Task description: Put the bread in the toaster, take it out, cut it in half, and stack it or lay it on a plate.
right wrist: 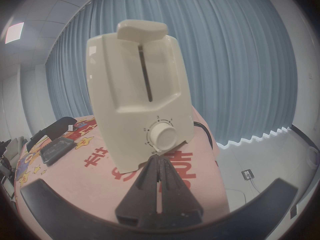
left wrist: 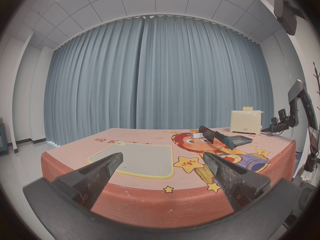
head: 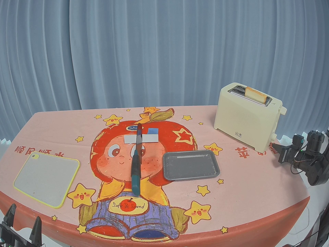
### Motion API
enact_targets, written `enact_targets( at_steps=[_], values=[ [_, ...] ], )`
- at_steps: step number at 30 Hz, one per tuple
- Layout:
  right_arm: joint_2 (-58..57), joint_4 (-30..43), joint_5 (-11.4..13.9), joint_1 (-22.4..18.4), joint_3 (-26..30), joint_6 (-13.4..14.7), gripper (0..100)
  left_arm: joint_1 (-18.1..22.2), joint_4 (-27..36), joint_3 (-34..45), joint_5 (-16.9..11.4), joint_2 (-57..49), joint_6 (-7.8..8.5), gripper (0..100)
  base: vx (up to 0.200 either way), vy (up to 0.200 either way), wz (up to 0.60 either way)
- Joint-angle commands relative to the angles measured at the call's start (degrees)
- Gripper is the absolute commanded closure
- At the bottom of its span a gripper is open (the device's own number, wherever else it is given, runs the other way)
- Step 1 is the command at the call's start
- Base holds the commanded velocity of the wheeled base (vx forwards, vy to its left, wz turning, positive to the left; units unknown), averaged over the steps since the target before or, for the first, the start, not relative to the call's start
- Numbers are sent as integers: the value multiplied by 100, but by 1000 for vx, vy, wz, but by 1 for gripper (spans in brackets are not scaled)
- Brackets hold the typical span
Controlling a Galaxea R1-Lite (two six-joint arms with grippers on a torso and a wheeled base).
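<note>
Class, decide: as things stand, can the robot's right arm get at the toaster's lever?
Probably yes. The right gripper, shut, sits beside the end of the toaster that carries the lever, with nothing between them; the lever stands higher up.

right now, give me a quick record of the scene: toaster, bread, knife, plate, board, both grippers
toaster: far right of the table, lever at the top of its track
bread: standing in a toaster slot, top sticking out
knife: mid-table, teal handle toward the robot, blade pointing away
plate: grey tray just right of the knife
cutting board: near left of the table
left gripper: open, at the near left table edge
right gripper: shut, holding nothing, facing the toaster's lever end
</note>
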Motion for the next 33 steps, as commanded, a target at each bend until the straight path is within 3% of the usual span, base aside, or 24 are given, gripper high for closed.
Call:
enact_targets(
  at_steps=[1, 33],
  values=[
    [228, -15, -52, -36, -87, -16, 100, 5, -4, 101, 1, -93, -2, 0, 0, 0, 0],
    [176, -498, -35, 104, 54, 11, 100, 5, -4, 101, 1, -93, -2, 0, 0, 0, 0]
  ],
)
